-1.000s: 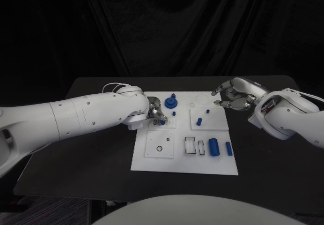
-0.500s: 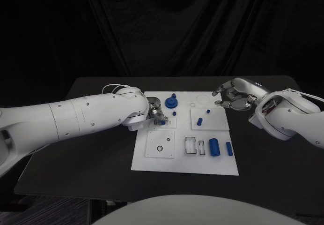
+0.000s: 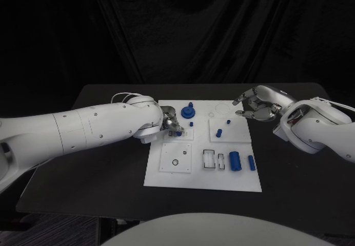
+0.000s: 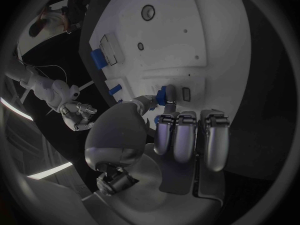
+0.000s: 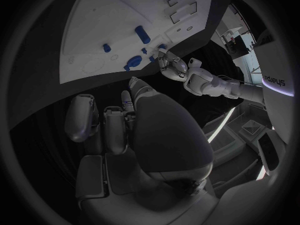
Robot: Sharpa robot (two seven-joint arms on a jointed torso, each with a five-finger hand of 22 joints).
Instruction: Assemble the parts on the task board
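The white task board lies mid-table. My left hand rests over the board's left far panel and pinches a small blue part between thumb and a finger, beside a small slot. A knobbed blue piece stands just beyond it. Small blue pegs stand in the right far panel. A thick blue cylinder and a slimmer one lie near the board's right edge. My right hand hovers at the board's far right corner, fingers curled in, with nothing in it.
The black table extends on both sides of the board. A near-left panel with a small ring hole sits in front of my left hand. My left forearm crosses the table's left part.
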